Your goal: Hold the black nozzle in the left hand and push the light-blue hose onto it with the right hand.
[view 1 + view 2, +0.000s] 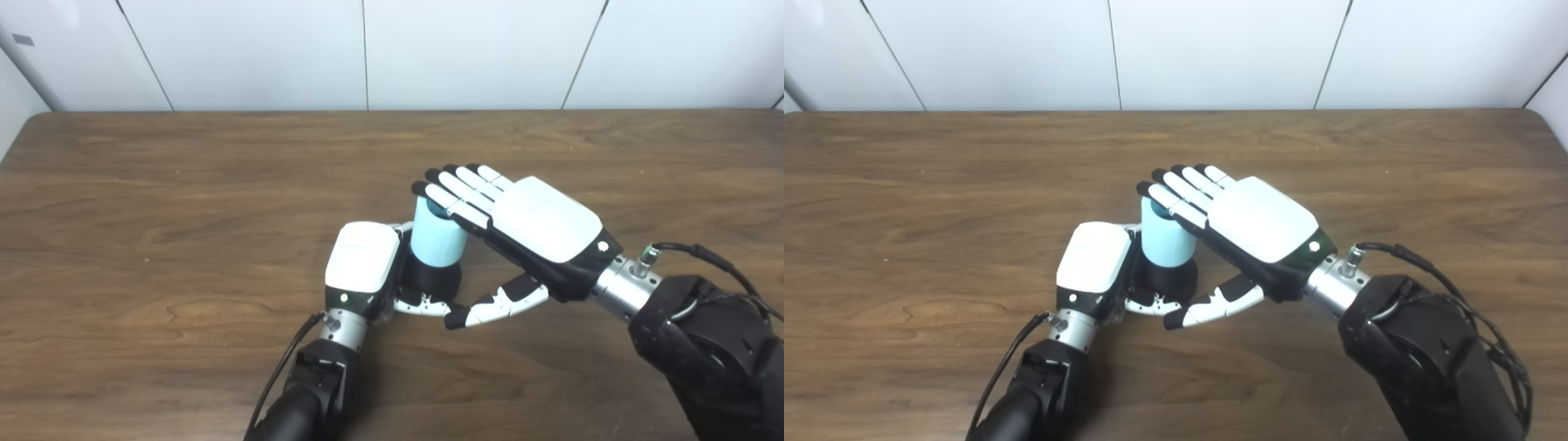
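Observation:
The black nozzle [433, 278] stands upright on the wooden table [184, 184] near the middle. The light-blue hose [436, 236] sits upright on top of it. My left hand [367, 269] is shut around the nozzle's base from the left, its thumb curling in front. My right hand [527, 229] is flat and open, palm down, with its fingertips [444, 187] resting on the hose's top rim and its thumb stretched out low in front of the nozzle. The same scene shows in the right eye view, with the hose [1167, 239] and nozzle [1167, 282].
A white panelled wall [367, 55] runs along the table's far edge. The table's rounded corners show at far left and far right [1540, 119]. Cables trail from both wrists.

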Robot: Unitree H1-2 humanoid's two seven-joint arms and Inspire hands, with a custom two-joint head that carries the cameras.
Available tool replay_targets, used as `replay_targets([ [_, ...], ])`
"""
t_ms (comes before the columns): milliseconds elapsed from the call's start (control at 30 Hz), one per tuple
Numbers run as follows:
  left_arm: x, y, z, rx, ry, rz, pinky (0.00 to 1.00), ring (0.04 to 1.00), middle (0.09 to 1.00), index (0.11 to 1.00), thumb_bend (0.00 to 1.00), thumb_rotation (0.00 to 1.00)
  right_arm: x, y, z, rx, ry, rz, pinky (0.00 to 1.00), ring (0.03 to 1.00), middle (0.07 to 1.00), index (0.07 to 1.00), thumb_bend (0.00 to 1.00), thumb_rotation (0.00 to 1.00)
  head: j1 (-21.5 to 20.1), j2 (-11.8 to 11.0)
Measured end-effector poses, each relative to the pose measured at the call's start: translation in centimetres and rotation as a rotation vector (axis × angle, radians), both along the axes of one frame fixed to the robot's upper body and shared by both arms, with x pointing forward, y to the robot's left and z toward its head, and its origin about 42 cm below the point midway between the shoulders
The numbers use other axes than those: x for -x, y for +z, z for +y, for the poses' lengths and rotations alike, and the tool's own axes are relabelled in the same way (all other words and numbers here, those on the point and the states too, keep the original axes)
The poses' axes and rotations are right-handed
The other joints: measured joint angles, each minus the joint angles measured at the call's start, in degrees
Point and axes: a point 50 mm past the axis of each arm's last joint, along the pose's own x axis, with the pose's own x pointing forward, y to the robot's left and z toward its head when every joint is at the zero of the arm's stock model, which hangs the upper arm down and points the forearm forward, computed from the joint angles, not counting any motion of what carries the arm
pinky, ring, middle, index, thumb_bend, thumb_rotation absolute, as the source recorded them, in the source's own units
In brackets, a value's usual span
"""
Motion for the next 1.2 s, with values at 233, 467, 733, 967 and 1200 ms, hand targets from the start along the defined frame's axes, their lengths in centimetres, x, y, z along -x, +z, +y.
replay_targets([
  [233,0.01,-0.02,0.03,0.0,0.001,0.001,0.37,0.411,0.392,0.499,0.52,0.0,-0.02,0.0,0.13,0.003,-0.001,-0.004,1.0,1.0,1.0,0.971,0.6,0.82,-0.1,0.2],
  [467,0.05,-0.01,0.04,0.001,0.001,0.001,0.39,0.425,0.395,0.499,0.52,0.0,-0.09,-0.07,0.34,0.002,0.003,0.001,0.98,1.0,1.0,0.962,0.61,0.83,-0.1,0.2],
  [733,0.09,0.0,0.08,0.001,0.002,0.001,0.39,0.425,0.393,0.497,0.52,0.0,-0.27,-0.45,0.64,0.005,0.0,0.018,0.98,1.0,1.0,0.967,0.61,0.85,-0.1,0.4],
  [967,0.09,0.0,0.08,0.001,0.003,0.001,0.38,0.417,0.392,0.496,0.52,0.0,-0.3,-0.44,0.67,0.001,-0.006,0.019,0.96,1.0,1.0,0.97,0.6,0.83,-0.1,0.4],
  [1200,0.05,0.09,0.04,-0.001,-0.001,0.006,0.35,0.388,0.39,0.492,0.52,0.0,-0.5,-0.05,-0.09,-0.038,-0.018,0.05,0.93,1.0,1.0,0.993,0.59,0.87,-0.2,0.2],
])
